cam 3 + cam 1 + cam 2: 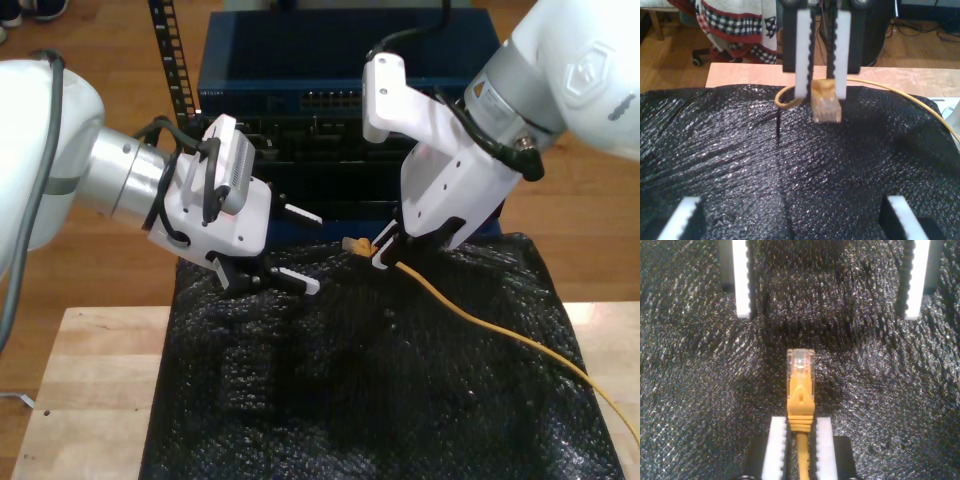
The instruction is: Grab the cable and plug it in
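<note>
Fingers (777, 445) of my second gripper (796, 442) are clamped on the cable (801, 390) behind its plug; ahead, my first gripper (827, 282) is spread wide over black foam (700, 390).

Your orange-yellow cable (480, 320) is trailing toward 4 o'clock in the exterior view, its clear plug (800, 365) sticking out at 10 o'clock.

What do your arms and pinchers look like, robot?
My first arm and second arm are smooth, round and white, with silver-grey rings. A hexagon logo marks the second arm. Black cables loop at my first arm's wrist. My first gripper and my second gripper have white housings and black fingers with white pads, toothed like little saws.
</note>
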Tool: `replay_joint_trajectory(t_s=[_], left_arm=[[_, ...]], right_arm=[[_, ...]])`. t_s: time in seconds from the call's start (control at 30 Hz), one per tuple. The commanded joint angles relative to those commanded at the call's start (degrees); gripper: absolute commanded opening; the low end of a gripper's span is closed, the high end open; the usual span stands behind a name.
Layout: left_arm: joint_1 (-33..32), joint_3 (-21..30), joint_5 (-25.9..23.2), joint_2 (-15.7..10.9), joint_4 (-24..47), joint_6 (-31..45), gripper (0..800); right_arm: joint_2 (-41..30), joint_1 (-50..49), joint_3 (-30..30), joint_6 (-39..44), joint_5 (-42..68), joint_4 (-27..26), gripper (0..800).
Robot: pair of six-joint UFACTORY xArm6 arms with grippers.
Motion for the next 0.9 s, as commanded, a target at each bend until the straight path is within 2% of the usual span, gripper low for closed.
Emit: replay_joint_trajectory(t_s=[0.2, 0.37, 0.7, 0.9], left_arm=[[0.2, 0.2, 0.4, -0.4, -1.1, 0.1, 800], [0.3, 0.4, 0.7, -0.4, -1.1, 0.2, 800], [0.3, 0.6, 1.4, -0.4, -1.2, 0.8, 791], [0.3, 0.8, 1.6, -0.4, -1.2, 1.1, 717]], right_arm=[[0.3, 0.5, 0.4, 0.2, -0.2, 0.3, 6], [0.4, 0.6, 1.2, 0.2, -0.4, 3.6, 7], [3.3, 0.8, 1.1, 0.2, -0.6, 3.9, 7], [3.5, 0.8, 1.1, 0.2, -0.7, 3.9, 7]])
